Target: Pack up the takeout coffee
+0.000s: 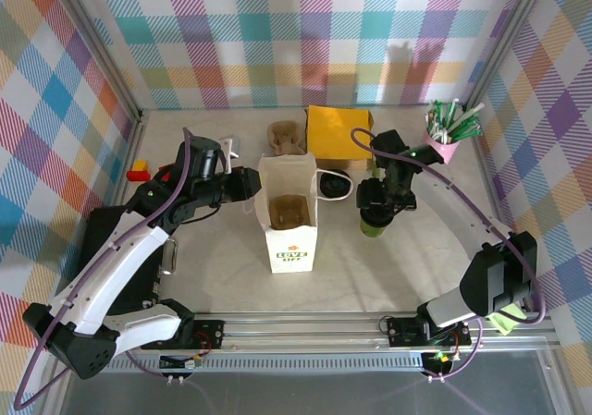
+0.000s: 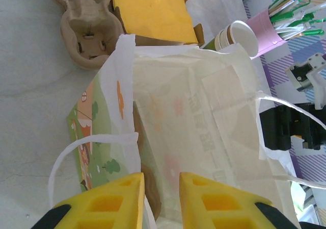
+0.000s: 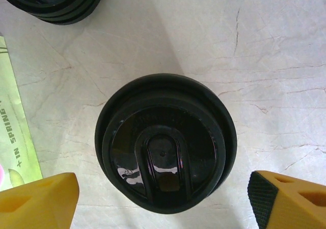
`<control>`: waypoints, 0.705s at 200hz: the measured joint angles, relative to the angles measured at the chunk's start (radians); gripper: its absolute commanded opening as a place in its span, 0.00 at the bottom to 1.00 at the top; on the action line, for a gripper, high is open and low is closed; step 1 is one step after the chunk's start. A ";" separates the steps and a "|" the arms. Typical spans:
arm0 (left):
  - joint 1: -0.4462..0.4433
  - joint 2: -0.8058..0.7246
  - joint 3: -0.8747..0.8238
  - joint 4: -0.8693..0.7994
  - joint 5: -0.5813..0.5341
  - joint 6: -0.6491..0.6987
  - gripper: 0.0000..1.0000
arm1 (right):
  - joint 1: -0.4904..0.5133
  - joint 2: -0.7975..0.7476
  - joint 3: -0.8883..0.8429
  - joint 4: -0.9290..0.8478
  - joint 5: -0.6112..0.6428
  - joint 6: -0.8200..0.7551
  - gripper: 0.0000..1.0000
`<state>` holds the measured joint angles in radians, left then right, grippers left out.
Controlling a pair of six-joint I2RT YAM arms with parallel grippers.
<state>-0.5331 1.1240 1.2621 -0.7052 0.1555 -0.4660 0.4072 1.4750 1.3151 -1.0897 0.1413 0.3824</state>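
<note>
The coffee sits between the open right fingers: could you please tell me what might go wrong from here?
1. The right gripper straddles the lid of the coffee; closing at lid height might pop the lid off or let the coffee slip.
2. The bag has a narrow mouth; the coffee could catch its rim and tip it.
3. The spare lids lie between coffee and bag and could get knocked.

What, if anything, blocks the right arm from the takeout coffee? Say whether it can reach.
Probably yes: the right gripper hangs above the takeout coffee, fingers open either side of its lid, nothing between.
</note>
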 measured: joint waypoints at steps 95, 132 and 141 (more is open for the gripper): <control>0.000 -0.009 -0.003 0.000 0.000 0.000 0.24 | 0.000 0.004 -0.064 0.064 -0.037 -0.001 0.83; 0.000 -0.012 -0.003 0.000 0.000 0.000 0.24 | 0.000 0.024 -0.066 0.066 -0.032 -0.002 0.83; 0.000 -0.012 -0.003 0.000 0.000 0.000 0.24 | 0.000 0.026 -0.067 0.067 -0.029 -0.002 0.83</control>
<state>-0.5331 1.1122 1.2591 -0.7052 0.1558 -0.4664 0.4072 1.5013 1.2484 -1.0225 0.1120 0.3809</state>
